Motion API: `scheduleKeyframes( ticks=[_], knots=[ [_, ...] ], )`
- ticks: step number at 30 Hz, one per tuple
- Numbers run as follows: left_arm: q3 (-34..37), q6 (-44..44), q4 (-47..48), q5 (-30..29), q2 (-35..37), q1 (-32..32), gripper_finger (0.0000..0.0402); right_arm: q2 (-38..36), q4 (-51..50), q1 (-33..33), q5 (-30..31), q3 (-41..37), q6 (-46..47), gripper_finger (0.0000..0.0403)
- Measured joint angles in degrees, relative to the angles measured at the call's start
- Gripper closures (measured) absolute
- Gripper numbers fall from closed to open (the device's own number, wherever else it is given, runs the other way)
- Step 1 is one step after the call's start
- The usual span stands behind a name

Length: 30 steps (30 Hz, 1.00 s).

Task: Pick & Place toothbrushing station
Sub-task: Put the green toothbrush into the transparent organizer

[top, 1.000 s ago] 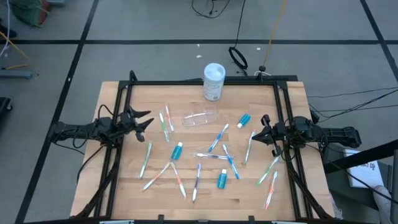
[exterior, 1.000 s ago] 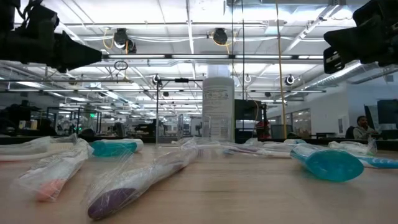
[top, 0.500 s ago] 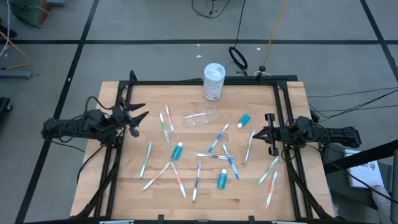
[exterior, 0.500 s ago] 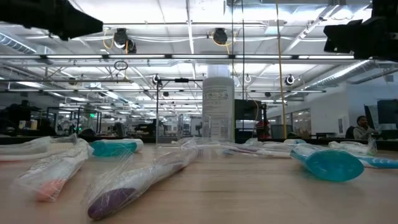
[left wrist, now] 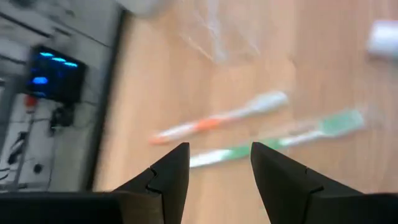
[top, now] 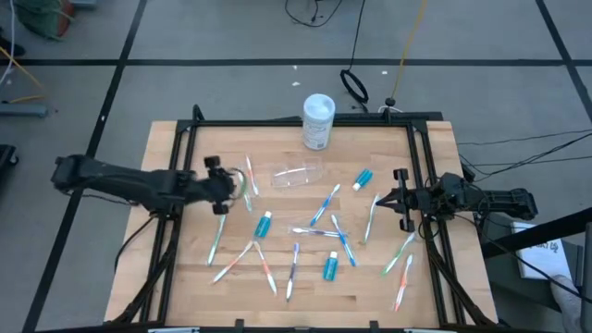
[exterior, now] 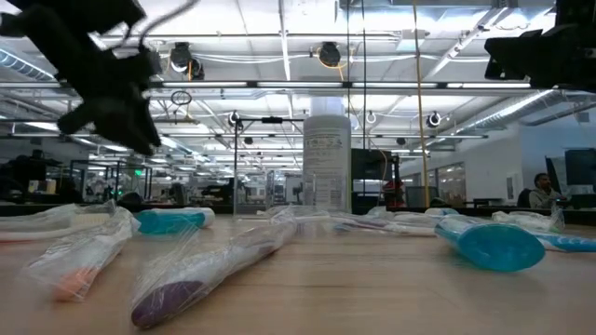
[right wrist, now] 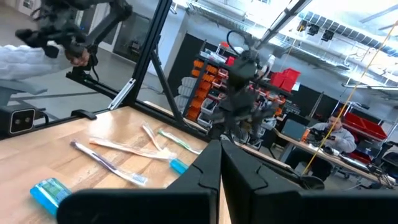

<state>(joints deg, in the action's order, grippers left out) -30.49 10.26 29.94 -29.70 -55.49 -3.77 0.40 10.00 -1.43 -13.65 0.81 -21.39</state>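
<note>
A clear plastic cup (top: 298,174) lies on its side at the table's far middle. Thin toothbrushes lie scattered flat, among them an orange one (top: 250,178) and a green one (top: 243,185) at the left. Three teal bottles lie among them. My left gripper (top: 227,183) is open and empty, tipped down just left of the orange (left wrist: 211,121) and green (left wrist: 273,140) toothbrushes, above the table. My right gripper (top: 398,199) is shut and empty at the table's right side.
A taller white tub (top: 318,120) stands upright at the far edge, behind the cup. A black frame rail (top: 296,123) runs around the table's far and side edges. Wrapped toothbrushes (exterior: 214,270) lie close to the near edge.
My left arm has drawn back a little, then reached out over the table toward the right, and its gripper has tipped down and come lower toward the orange and green toothbrushes. The things on the table have stayed in place.
</note>
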Motion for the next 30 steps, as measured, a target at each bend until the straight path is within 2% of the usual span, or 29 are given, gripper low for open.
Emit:
scheduleKeyframes(
  ticks=[6, 12, 23, 30],
  knots=[
    [0.1, 7.8, -0.5, 9.1, -13.4, 0.0, 0.0224, 0.1, 0.1, 0.0, 0.0, 0.0, -0.7, 0.0399],
    [0.1, 9.0, -4.6, 6.2, -21.1, 0.0, 0.0224, 0.1, 0.0, 0.0, 0.0, 0.0, -0.8, 0.0399],
    [0.1, 17.1, -19.5, 6.4, -22.5, 0.0, 0.0224, 0.1, 0.0, 0.0, 0.0, 0.0, -0.8, 0.0399],
    [0.1, 19.8, -21.1, 12.8, -22.5, 0.0, 0.0224, 0.1, 0.1, 0.0, 0.0, 0.0, -0.8, 0.0399]
  ],
)
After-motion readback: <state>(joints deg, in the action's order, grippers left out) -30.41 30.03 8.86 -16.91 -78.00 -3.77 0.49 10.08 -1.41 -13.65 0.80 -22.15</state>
